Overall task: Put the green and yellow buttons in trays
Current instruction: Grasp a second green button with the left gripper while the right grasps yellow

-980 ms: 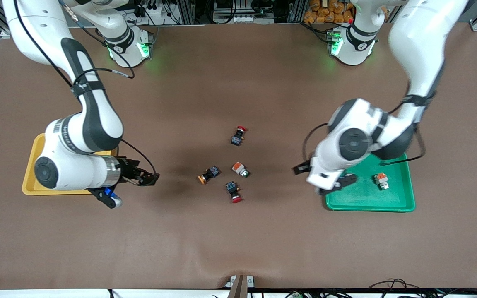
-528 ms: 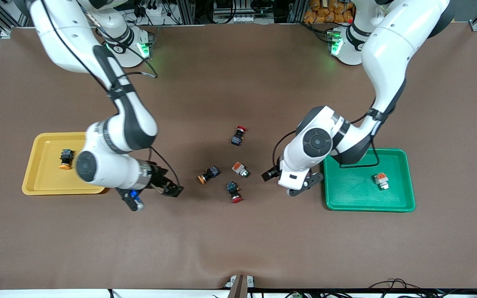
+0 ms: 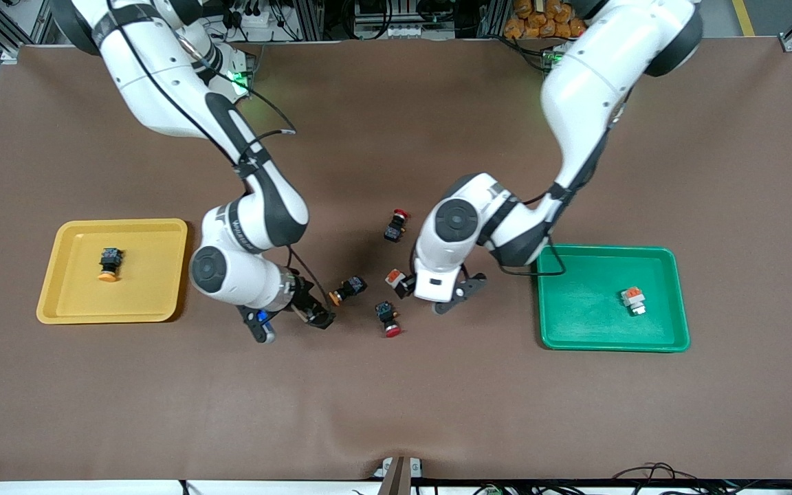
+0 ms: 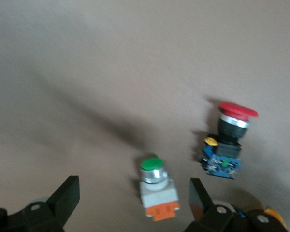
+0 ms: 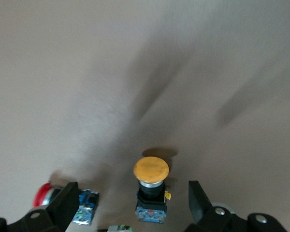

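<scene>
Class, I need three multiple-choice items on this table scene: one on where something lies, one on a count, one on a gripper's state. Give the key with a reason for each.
1. Where does the yellow-capped button already sorted lie?
A. in the green tray
B. in the yellow tray
C. on the bare table

2. How many red-capped switches lie on the table?
A. one
B. two
C. four

3. How is the left gripper?
A. open over a green-capped button
B. shut on a red-capped switch
C. open over the green tray

Key: 1 B, it sits inside the yellow tray. 2 B, one lies farther from the front camera, one nearer. 3 A, its fingers stand apart either side of the green-capped button.
</scene>
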